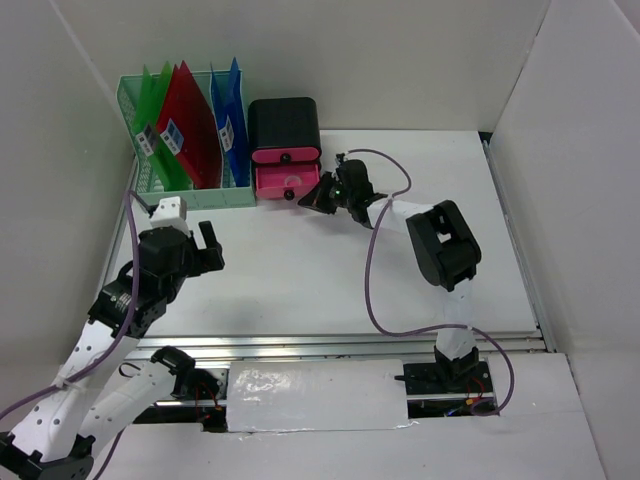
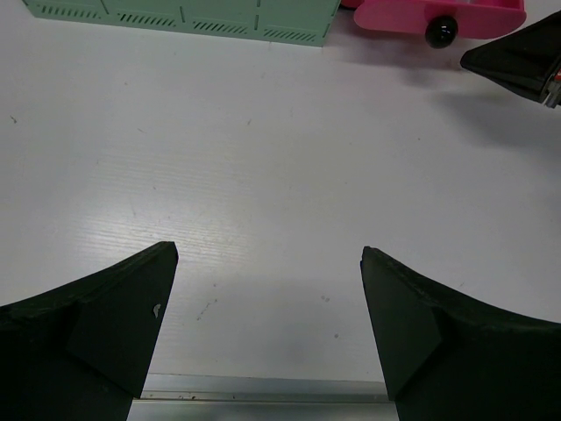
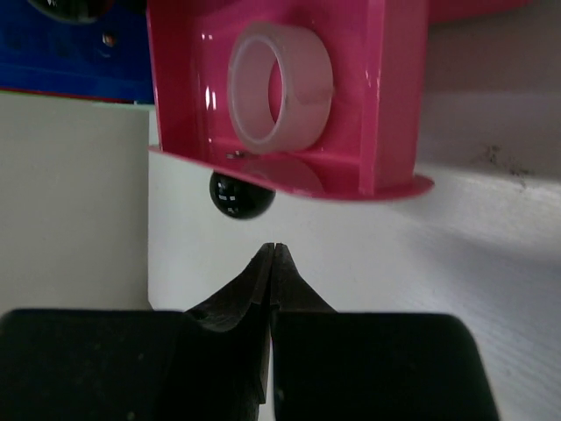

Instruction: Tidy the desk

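The desk [image 1: 330, 270] is a white tabletop with a silver rail along its front edge. At its back stands a black drawer box [image 1: 284, 125] with pink fronts. Its lower pink drawer [image 3: 351, 114] is pulled open and holds a clear roll of tape [image 3: 280, 83]; a black knob [image 3: 241, 195] hangs at the drawer front. My right gripper [image 3: 273, 247] is shut and empty, its tips just short of the knob; it also shows in the top view [image 1: 312, 198]. My left gripper [image 2: 267, 263] is open and empty above bare desk, at the left in the top view [image 1: 210, 245].
A mint-green file rack [image 1: 180, 180] with green, red and blue folders stands left of the drawer box; its base shows in the left wrist view [image 2: 184, 16]. White panels wall the desk on three sides. The right arm's purple cable [image 1: 372, 280] loops over the desk middle.
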Controlling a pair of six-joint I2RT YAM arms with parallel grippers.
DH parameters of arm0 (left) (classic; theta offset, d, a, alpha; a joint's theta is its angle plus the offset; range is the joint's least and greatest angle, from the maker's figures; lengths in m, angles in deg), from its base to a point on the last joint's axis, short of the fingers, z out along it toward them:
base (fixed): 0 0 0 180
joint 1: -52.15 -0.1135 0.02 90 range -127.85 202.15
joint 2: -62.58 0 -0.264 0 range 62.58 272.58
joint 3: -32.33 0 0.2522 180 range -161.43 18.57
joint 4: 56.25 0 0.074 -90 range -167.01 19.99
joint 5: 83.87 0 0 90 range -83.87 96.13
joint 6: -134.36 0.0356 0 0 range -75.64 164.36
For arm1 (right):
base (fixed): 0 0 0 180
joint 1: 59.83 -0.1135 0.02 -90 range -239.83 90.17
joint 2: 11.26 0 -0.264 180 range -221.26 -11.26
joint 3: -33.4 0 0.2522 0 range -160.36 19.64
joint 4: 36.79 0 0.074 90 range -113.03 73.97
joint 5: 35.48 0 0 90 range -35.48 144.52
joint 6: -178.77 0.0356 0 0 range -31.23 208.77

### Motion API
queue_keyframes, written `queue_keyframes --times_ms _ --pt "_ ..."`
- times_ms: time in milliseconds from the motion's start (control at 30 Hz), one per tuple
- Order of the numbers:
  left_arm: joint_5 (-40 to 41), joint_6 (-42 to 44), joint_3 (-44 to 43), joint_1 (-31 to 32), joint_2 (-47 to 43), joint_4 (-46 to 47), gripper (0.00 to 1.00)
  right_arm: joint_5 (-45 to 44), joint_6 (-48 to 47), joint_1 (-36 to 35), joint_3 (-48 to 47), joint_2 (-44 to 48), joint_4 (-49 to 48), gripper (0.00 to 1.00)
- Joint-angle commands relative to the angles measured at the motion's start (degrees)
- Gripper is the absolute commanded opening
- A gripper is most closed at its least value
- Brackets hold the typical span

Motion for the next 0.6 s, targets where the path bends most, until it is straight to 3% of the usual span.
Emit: queue_keyframes --times_ms 0,567 --pt "-0.2 1.2 0.0 -0.3 0.2 2.0 0.99 -0.5 1.1 0.4 -5.4 -2.4 -5.2 0.00" --pt "-0.7 1.5 0.1 -0.3 0.7 2.2 1.00 -3.6 0.9 2.3 -18.2 -9.7 0.3 0.00"
